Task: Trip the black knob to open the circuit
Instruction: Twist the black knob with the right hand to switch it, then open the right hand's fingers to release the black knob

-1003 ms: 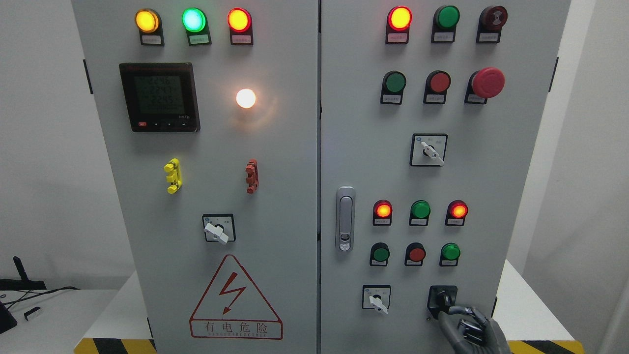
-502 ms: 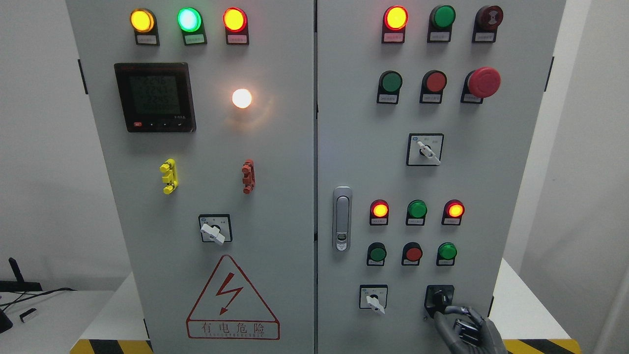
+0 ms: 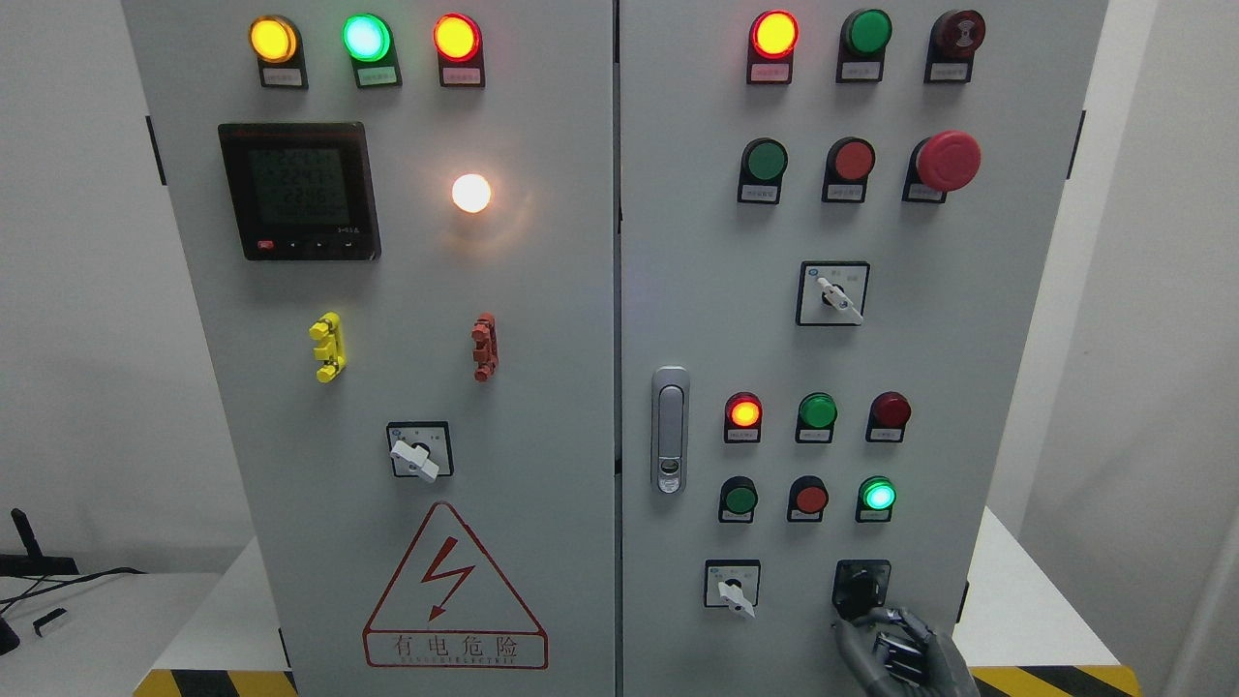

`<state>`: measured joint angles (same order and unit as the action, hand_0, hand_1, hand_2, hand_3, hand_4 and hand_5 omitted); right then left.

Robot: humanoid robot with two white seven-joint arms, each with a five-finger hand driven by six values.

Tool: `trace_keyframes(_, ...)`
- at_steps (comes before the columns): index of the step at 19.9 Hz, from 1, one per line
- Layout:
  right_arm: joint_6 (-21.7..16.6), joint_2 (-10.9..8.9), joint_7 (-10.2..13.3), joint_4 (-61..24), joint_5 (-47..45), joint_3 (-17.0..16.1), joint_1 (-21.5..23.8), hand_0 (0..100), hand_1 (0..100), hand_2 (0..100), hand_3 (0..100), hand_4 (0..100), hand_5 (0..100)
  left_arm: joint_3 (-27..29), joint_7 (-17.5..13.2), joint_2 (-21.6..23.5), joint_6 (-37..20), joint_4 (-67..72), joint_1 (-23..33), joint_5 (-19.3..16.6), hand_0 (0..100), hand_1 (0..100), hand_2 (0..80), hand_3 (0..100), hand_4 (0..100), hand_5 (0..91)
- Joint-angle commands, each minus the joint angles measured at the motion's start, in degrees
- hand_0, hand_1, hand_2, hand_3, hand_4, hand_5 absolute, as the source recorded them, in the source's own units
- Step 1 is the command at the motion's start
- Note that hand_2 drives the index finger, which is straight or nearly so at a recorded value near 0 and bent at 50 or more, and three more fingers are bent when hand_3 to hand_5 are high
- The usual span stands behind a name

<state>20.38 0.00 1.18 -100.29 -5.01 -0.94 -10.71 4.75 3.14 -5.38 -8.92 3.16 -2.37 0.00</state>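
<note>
The black knob (image 3: 861, 585) sits in a black square plate at the lower right of the right cabinet door (image 3: 697, 290). My right hand (image 3: 883, 631) comes up from the bottom edge, just below the knob. Its curled fingertips (image 3: 876, 616) pinch the knob's lower end. Above the knob, the right red lamp (image 3: 890, 409) is dark and the green lamp (image 3: 878, 495) under it glows. The left red lamp (image 3: 742, 412) is lit. My left arm is out of view.
A white selector switch (image 3: 733, 587) sits left of the knob, and another one (image 3: 832, 293) is higher up. A red mushroom stop button (image 3: 948, 160) is at the upper right. The door latch (image 3: 669, 429) is near the cabinet's middle seam. The left door carries a meter (image 3: 298, 191).
The right red lamp above the knob went out and the green lamp below it lit up. My right hand shifted slightly sideways. The view shifted a little to the left.
</note>
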Motion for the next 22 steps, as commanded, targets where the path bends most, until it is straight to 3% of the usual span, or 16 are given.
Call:
trace_keyframes(1,-0.3,0.70,0.3,-0.3,0.0,-0.8,0.1,40,75,49,100,97,88,0.0,0.0,-0.1,0.0,0.0,0.0,-1.8,12,39,0.0,0,0,0.0)
trace_keyframes(22,-0.3,0.44,0.1,-0.2,0.4,-3.1,0.6,41,75,48,100,97,88,0.0,0.0,0.0,0.0,0.0,0.0,-1.8,12,39,0.0,0,0,0.0)
